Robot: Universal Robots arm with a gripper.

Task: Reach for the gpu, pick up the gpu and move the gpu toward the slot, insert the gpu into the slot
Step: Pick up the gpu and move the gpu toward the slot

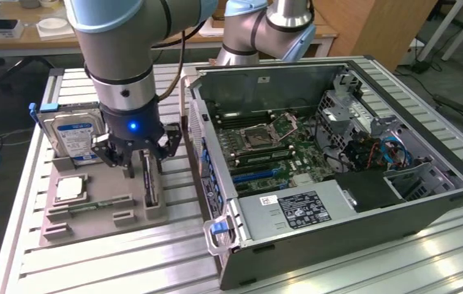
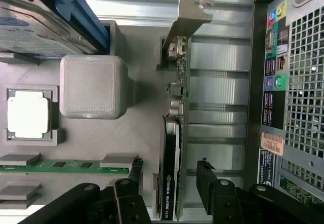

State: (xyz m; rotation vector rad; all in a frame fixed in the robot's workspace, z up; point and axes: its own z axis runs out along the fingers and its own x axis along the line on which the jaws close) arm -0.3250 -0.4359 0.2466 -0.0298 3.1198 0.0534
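Gripper (image 2: 169, 186): nearest my wrist camera. Its jaws stand apart, one dark finger (image 2: 210, 183) on each side of the gpu, and I see a gap on both sides, so nothing is clamped.
Table (image 1: 133, 263): slatted metal top carrying everything below.
Computer case (image 1: 338, 245): lies open on the exterior view's right, with the motherboard (image 1: 272, 147) exposed.
Slots (image 1: 250, 174): blue, near the case's rear wall. No card sits in them, and I cannot tell which is the target.
Fixture tray (image 1: 92, 220): grey, beside the case on the exterior view's left.
Hard drive (image 1: 75, 138): blue-labelled, upright at the tray's far end.
Gpu (image 2: 171, 148): dark card standing on edge in its tray holder, with its metal bracket (image 2: 188, 16) at the far end and the gripper straddling its near end.
Processor (image 1: 70, 188): pale square seated in its tray pocket.
Memory stick (image 1: 92, 205): green, standing on its long edge in the tray.
Progress: I judge the reach all but finished. Gripping, lifting, carrying and inserting are not yet done.
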